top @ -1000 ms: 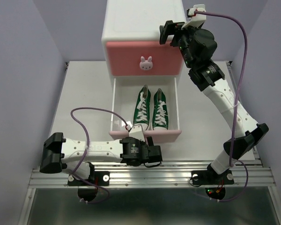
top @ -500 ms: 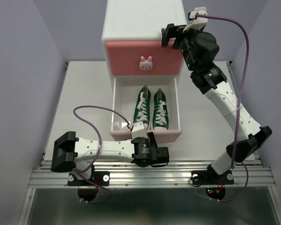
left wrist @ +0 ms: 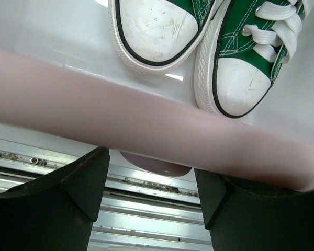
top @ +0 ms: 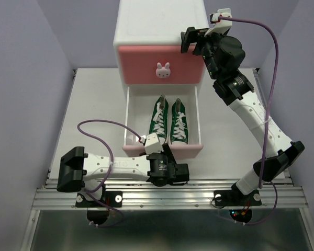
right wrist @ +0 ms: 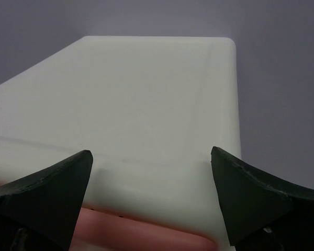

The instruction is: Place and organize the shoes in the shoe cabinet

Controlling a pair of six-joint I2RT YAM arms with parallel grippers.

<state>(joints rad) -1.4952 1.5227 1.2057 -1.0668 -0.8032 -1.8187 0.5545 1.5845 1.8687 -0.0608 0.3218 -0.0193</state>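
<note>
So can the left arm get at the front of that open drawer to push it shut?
Probably yes. The left gripper sits just in front of the pale pink drawer front, jaws open, with nothing in between.

2 grn shoes (top: 159, 121), 1 cabinet (top: 157, 23), 2 drawers (top: 141, 65), 1 bunny knob (top: 164, 70)

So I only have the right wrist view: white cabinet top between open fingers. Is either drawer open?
Observer: Yes, the lower drawer is pulled out.
Operator: Anything in it?
Observer: The two green sneakers, side by side, toes at the drawer's front.
Operator: Where's the left gripper?
Observer: The left gripper is low at that front, fingers apart on either side of the knob.
</note>
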